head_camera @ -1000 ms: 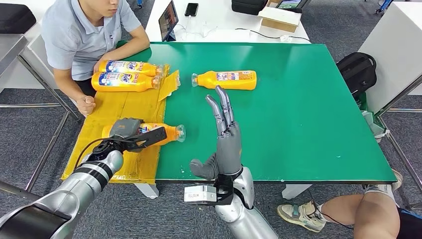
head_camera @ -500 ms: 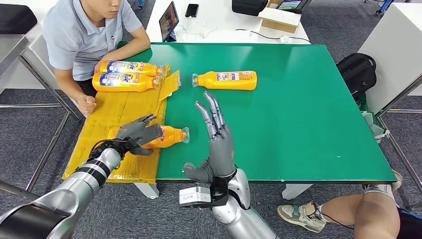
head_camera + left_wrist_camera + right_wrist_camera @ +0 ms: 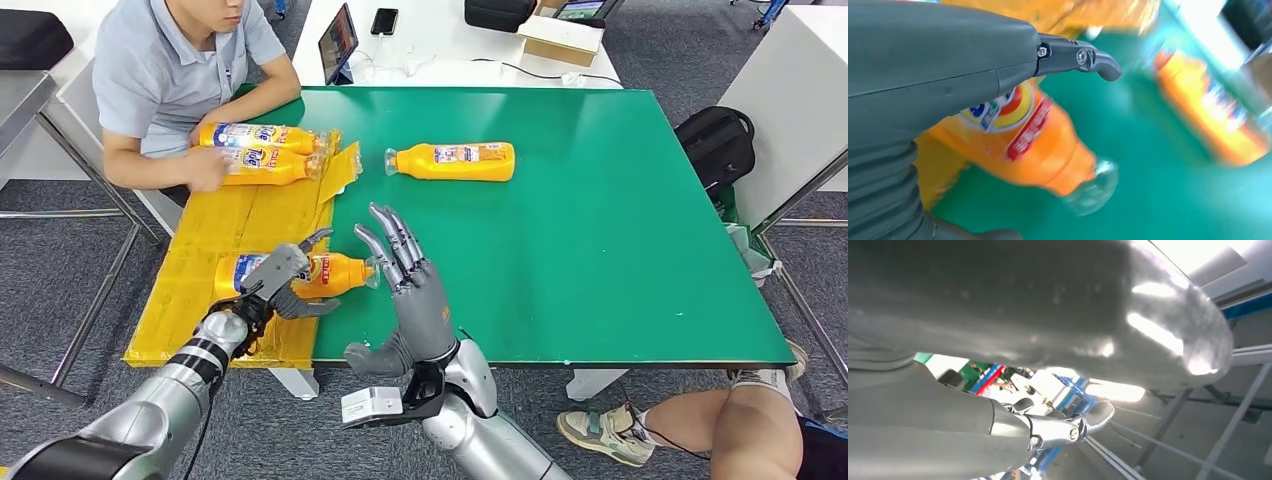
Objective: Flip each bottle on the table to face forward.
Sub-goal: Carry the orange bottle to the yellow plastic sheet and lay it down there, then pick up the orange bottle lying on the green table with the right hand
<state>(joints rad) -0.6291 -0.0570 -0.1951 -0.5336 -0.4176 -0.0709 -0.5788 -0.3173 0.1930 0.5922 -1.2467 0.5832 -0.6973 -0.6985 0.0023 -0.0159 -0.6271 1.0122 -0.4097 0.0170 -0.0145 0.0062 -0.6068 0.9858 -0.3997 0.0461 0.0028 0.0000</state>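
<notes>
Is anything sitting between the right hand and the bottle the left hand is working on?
Nothing visible. The right hand is raised with fingers spread beside the cap end of the near bottle, with bare green table around it. The left hand lies over the bottle's label end.

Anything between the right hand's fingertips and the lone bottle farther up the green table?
No. In the head view, only bare green table lies between the right hand and the far bottle.

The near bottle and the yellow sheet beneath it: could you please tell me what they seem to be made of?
Near bottle: probably opaque orange glossy plastic; see-through cap, printed label. Yellow sheet: likely cardboard; shiny, flat, one corner flap folded up.
</notes>
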